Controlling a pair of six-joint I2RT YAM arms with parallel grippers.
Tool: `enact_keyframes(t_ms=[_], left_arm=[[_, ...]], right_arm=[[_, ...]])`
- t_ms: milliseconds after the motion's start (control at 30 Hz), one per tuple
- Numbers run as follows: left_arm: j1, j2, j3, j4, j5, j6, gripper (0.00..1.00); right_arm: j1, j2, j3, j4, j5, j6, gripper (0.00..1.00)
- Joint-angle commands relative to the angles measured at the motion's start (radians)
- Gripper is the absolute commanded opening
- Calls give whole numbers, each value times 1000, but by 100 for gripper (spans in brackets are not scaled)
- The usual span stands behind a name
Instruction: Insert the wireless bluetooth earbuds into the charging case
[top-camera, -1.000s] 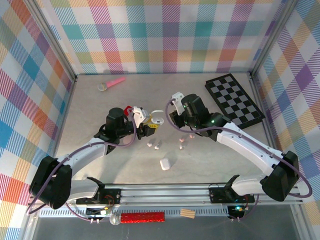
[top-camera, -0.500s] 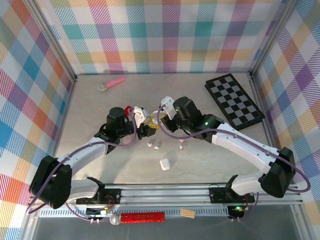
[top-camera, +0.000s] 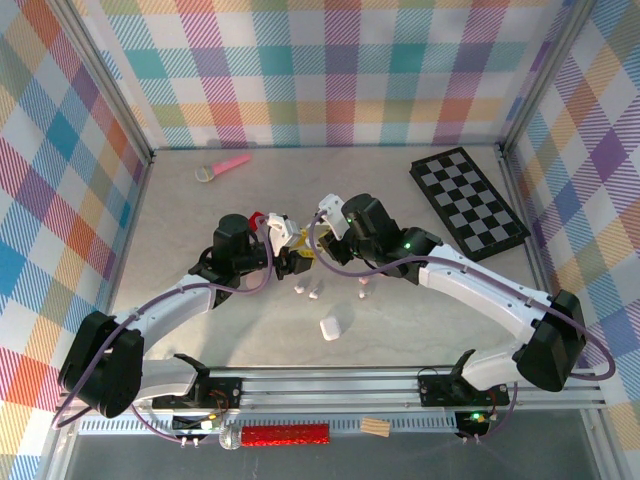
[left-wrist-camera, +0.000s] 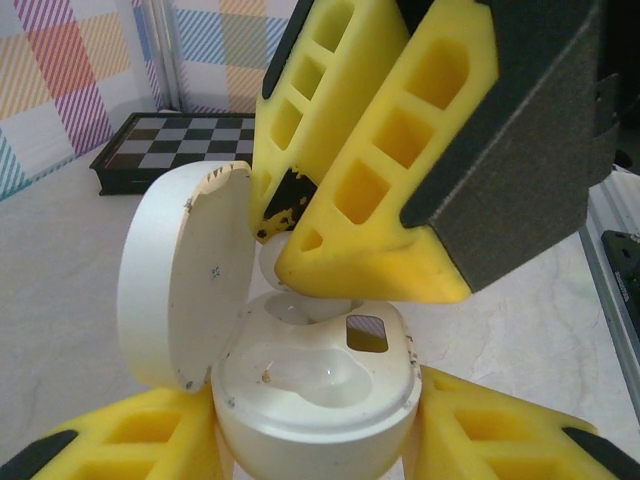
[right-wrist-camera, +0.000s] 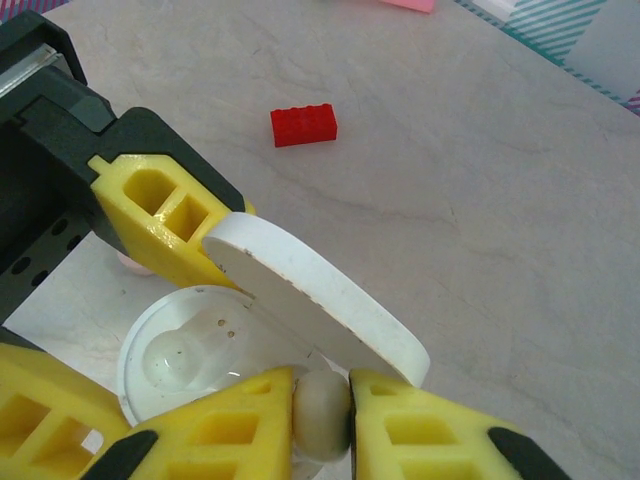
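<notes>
On the pale grey marbled table (top-camera: 180, 220), at 2 o'clock in the top view, a black and white chequered board (top-camera: 468, 203). Near the middle, the 2 arms meeting tip to tip.

Left gripper (left-wrist-camera: 315, 440): clenched from both sides on the body of the white pebble-shaped plastic charging case (left-wrist-camera: 320, 410). Holds it with the opening upward. Round lid (left-wrist-camera: 180, 280) swung open, standing almost upright at 9 o'clock of the body in the left wrist view. Inside the well, a glossy rounded shape; seated bud or bare moulding, cannot tell.

At 6 o'clock of the grippers in the top view, a second closed white case (top-camera: 330, 328) lying on the table. Beyond the lid, a small red toy brick (right-wrist-camera: 303, 125).

Right gripper (right-wrist-camera: 321, 412): closed on 1 small pale rounded plastic earbud (right-wrist-camera: 322, 398), pinched between the yellow foam pads (right-wrist-camera: 230, 420) just above the open well, beside the lid edge. Rounded head visible between the pads, stem hidden. Long axis therefore not sure, probably pointing down toward the well.

Judged very light, stiff, smooth and slippery, so easy to squirt out of soft foam. Better to grip across the head, leave the stem free and keep it in line with the well.

Near the closed case, some loose pale earbuds (top-camera: 300, 290).
</notes>
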Motion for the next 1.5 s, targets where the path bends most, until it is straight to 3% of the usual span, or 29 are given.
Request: enact_keyframes(t_ms=[0, 300, 367, 700, 833, 1033, 1300, 1467], left_arm=[[-5, -10, 22, 66, 21, -8, 42], [-6, -8, 13, 90, 15, -18, 42], [-6, -4, 10, 99, 15, -23, 42], [-4, -3, -6, 127, 3, -34, 42], [4, -3, -12, 154, -2, -42, 42], [56, 2, -34, 234, 8, -91, 42], [138, -8, -42, 321, 16, -165, 42], [180, -12, -20, 345, -12, -189, 42]], right_arm=[[9, 10, 22, 21, -21, -11, 23], [8, -28, 33, 20, -16, 7, 30], [9, -52, 22, 38, -21, 18, 37], [-9, -193, -36, 110, -58, 108, 50], [-77, -267, -115, 188, -94, 238, 55], [-270, -352, -320, 288, -218, 580, 56], [-280, -167, -379, 270, -409, 690, 61], [-194, -10, -378, 344, -467, 831, 59]])
